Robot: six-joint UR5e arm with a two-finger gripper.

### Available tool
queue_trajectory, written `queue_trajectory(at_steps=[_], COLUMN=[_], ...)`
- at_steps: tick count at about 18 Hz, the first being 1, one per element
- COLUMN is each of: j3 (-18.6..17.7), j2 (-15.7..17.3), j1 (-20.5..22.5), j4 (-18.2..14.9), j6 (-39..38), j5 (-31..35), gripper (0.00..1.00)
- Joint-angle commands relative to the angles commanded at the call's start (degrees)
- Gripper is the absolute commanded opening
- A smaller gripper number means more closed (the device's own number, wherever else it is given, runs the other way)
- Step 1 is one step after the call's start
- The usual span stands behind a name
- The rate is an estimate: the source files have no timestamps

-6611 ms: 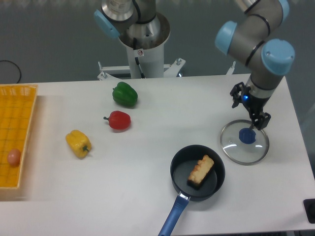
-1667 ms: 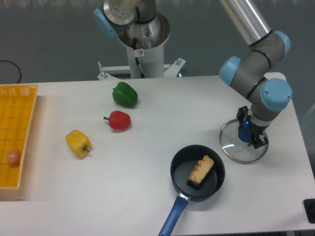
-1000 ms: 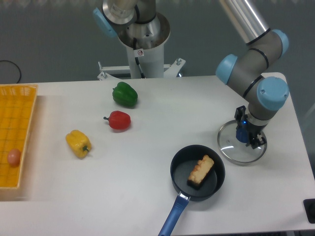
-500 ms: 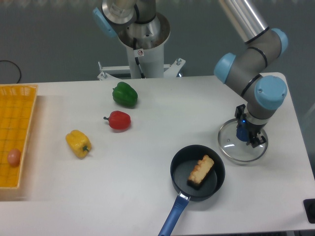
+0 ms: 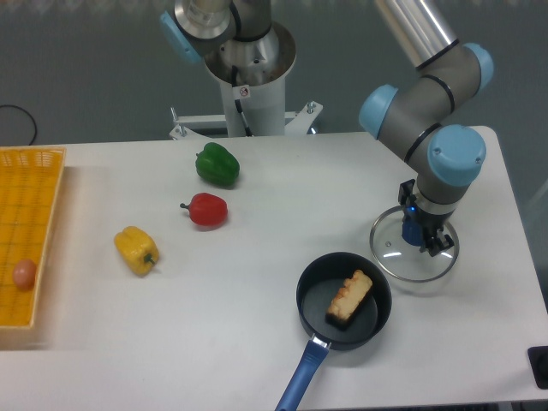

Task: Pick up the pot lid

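Matte white covers the table [image 5: 214, 325], with a black, round, deep-walled pan [image 5: 320, 288] near its front, its long blue handle [image 5: 304, 374] smooth and tapered, running toward the bottom of the view. Inside the pan lies a lumpy, golden-beige block [image 5: 351, 294] with a black underside. The green pepper [image 5: 217, 164] is ribbed and glossy, the red pepper [image 5: 207, 210] rounded with a short stem, the yellow pepper [image 5: 137, 250] longer and blocky. At the left edge stands an orange-yellow slatted crate [image 5: 26, 205], holding a smooth, brownish, egg-shaped object [image 5: 25, 273]. Grey and light-blue robot parts [image 5: 229, 38] rise at the back. Counted up: three peppers, one crate with one rounded object visible in it, one pan with one block, and one lid. The pot lid [image 5: 396, 259] is a round, see-through disc with a thin, shiny rim and a blue knob [image 5: 413, 231] at its middle; the table's white shows through it. It is at the right of the table, just beyond the pan's upper right side as seen here. The gripper [image 5: 425, 224] reaches down over it, its two dark fingers closed about the knob, one on either side. Whether the lid's underside touches the table, I can't tell from this angle.
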Motion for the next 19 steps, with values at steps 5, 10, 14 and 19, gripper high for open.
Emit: queue_trajectory(at_steps=[5,10,14,19], j3=[0.1,0.1,0.0,0.0], j2=[1.2,1.6,1.5,1.4], j1=[1.4,1.4,1.3,1.3], j4=[-0.8,-1.6,-1.6,-2.0], j6=[0.1,0.2,0.1,0.1], j5=[-0.1,-0.2,-0.2,-0.4], gripper=[0.63,0.63,0.63,0.63])
